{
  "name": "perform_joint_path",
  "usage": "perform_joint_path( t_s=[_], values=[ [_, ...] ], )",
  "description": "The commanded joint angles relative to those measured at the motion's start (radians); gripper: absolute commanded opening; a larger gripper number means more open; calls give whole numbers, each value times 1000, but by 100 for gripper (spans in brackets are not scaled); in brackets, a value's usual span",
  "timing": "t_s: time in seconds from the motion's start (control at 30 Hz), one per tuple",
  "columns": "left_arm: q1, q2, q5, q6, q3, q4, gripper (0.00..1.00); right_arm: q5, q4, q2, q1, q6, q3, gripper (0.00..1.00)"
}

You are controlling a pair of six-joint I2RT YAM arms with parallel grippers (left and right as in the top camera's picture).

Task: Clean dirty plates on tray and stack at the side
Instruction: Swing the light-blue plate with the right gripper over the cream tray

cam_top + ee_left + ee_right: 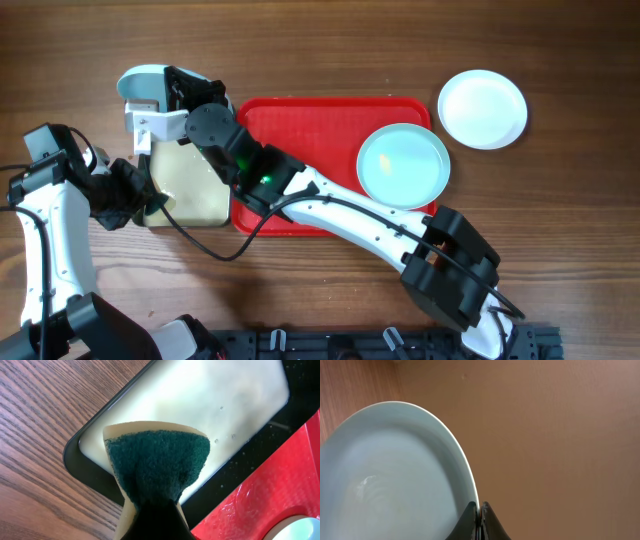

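Note:
The red tray lies mid-table with one pale blue plate on its right part. A white plate rests on the wood to the right of the tray. My right gripper reaches across to the far left, above the far end of the cream tray, and is shut on the rim of a second pale blue plate. The right wrist view shows this plate pinched at its edge by the right gripper. My left gripper is shut on a green-and-yellow sponge over the cream tray's corner.
A black-rimmed cream tray holding milky liquid sits against the red tray's left edge; the left wrist view shows this tray beside the red tray. My right arm stretches diagonally over the red tray.

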Motion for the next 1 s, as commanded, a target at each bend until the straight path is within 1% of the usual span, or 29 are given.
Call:
perform_joint_path(
  t_s=[0.0,0.67,0.87,0.97],
  values=[
    [-5,-19,-2,13,-6,3,4,10,10,12,3,-9,16,4],
    [-5,-18,-2,13,-6,5,4,11,-6,13,3,-5,16,4],
    [-5,-19,-2,13,-6,6,4,10,-15,13,3,49,16,4],
    [-5,-19,-2,13,-6,6,4,10,-30,13,3,54,16,4]
  ],
)
